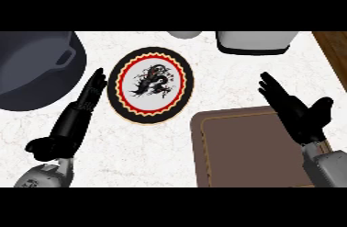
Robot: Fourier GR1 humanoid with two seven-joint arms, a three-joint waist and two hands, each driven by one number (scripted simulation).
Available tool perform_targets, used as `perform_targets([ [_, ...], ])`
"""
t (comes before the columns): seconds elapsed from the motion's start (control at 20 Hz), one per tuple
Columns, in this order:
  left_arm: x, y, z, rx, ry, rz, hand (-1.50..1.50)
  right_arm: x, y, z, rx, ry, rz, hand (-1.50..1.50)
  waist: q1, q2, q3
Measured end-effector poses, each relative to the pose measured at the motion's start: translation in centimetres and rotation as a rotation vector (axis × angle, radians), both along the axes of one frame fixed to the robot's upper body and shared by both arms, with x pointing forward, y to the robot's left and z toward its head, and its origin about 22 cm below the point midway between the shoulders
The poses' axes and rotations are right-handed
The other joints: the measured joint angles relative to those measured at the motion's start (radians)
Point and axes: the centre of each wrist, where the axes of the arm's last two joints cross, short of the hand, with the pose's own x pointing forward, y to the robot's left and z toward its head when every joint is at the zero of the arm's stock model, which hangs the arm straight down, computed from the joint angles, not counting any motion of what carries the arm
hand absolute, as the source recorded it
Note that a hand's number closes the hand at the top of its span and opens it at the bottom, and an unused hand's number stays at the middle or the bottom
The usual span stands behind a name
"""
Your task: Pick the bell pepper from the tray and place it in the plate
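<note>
Right hand [298,113] hangs over the brown tray [230,152] at lower right, fingers straight and spread, holding nothing. Left hand [78,116] lies flat, fingers straight, beside the patterned plate [150,85] at centre. Bell pepper: nowhere visible.

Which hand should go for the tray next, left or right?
Right. The right hand is open above the brown tray, while the left hand lies open to the left of the plate. No bell pepper shows on the tray.
</note>
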Motion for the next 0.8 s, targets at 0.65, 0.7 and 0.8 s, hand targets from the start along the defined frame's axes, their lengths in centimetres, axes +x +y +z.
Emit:
perform_targets([
  [0.65,0.2,5.8,0.9,0.022,0.023,0.229,0.00,-4.4,0.5,5.7,0.088,-0.992,-0.140,-1.50,-0.142,-0.042,0.026],
  [0.7,0.3,6.1,1.1,0.019,0.022,0.232,0.00,-5.1,1.1,5.1,0.147,-1.031,-0.160,-1.50,-0.137,-0.039,0.028],
  [0.8,0.4,6.3,1.5,0.016,0.019,0.229,0.00,-6.7,2.2,4.1,0.266,-1.107,-0.192,-1.50,-0.129,-0.032,0.030],
])
